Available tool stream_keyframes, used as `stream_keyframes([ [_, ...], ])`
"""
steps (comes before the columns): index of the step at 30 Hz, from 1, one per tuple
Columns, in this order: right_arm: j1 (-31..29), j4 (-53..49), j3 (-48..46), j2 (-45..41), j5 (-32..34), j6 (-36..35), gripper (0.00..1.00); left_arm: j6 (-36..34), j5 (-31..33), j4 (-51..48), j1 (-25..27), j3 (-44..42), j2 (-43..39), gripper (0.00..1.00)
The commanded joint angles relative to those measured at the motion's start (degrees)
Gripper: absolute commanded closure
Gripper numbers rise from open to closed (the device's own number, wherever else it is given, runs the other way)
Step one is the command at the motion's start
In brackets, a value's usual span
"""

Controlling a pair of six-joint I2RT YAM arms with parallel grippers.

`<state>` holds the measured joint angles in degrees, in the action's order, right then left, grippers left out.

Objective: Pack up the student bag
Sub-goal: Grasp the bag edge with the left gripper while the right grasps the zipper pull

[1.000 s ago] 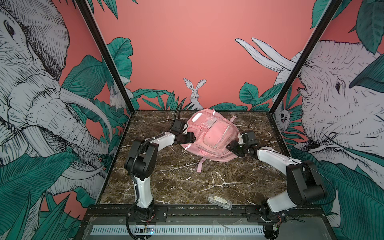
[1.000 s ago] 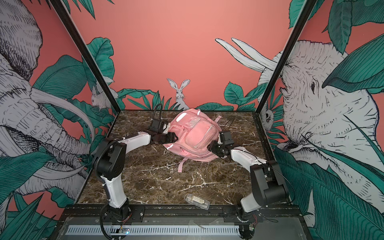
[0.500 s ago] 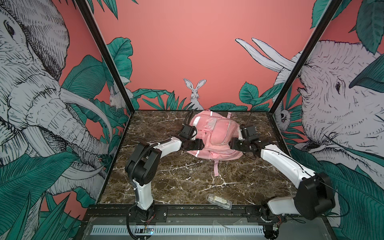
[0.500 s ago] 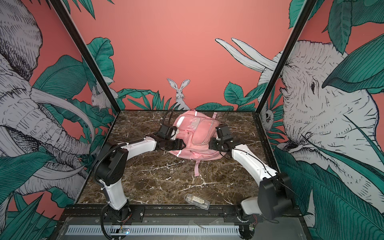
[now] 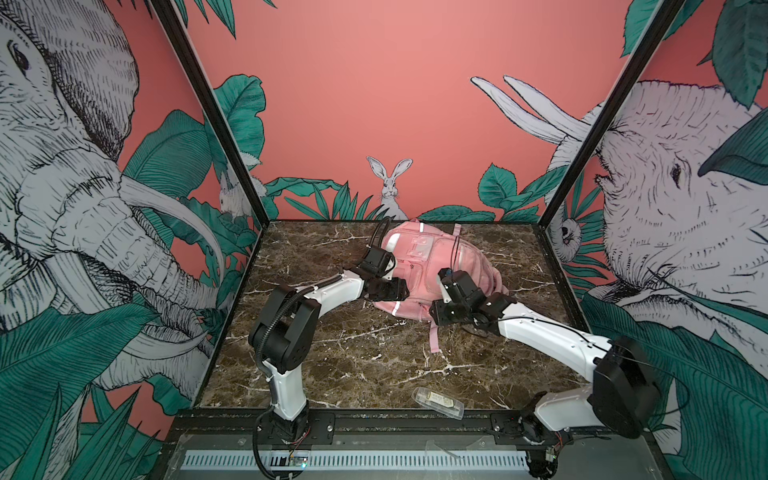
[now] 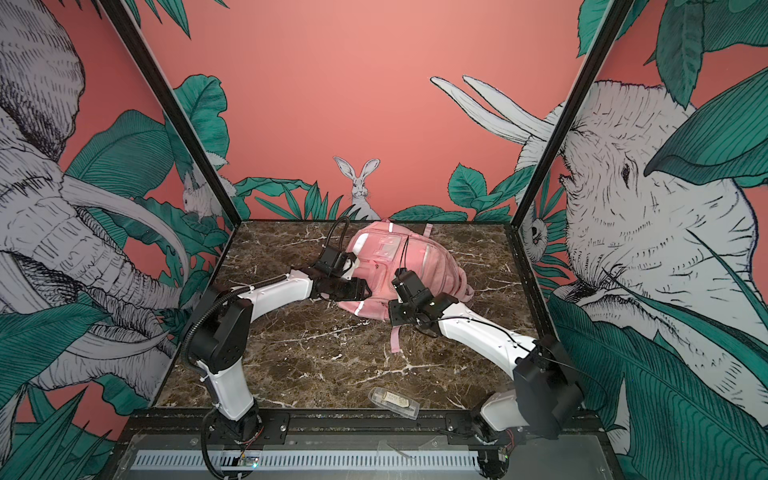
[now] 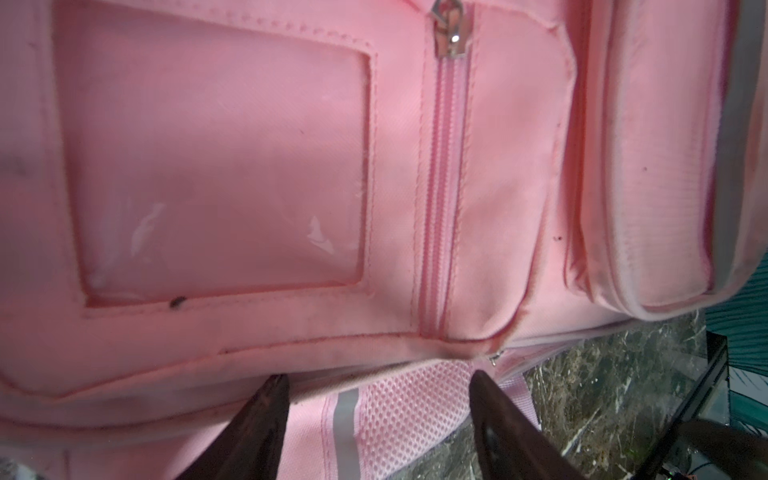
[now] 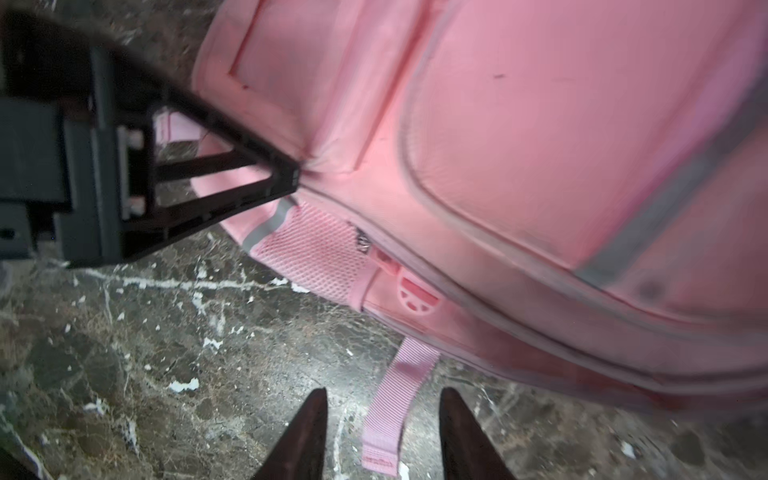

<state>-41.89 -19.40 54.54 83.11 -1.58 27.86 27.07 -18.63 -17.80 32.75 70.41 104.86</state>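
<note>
Student bag (image 5: 419,266) lies face-up, front zip (image 7: 444,187) shut, rear-centre of surface (image 5: 353,361); L claw (image 7: 378,376) spread wide, tips bedded in mesh side (image 7: 407,411), apparently steadying it (grip unconfirmed), R claw (image 8: 383,391) part-open, empty, above loose strap (image 8: 399,374), prob. lining up a pinch.

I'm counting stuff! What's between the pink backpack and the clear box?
Only bare brown marble tabletop, plus the loose strap of the soft pink fabric backpack; both top views show it.
</note>
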Motion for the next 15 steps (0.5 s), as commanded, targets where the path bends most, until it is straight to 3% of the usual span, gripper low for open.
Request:
stream_keyframes([
  [1, -2.1, 5.4, 2.0, 3.5, -1.5, -3.1, 0.65, -0.4, -1.1, -3.3, -1.5, 0.5, -3.4, 0.30],
  [15, -3.1, 6.4, 6.7, 14.3, 9.0, -5.4, 0.72, -0.9, -2.2, -4.0, -4.4, -0.4, -4.7, 0.30],
])
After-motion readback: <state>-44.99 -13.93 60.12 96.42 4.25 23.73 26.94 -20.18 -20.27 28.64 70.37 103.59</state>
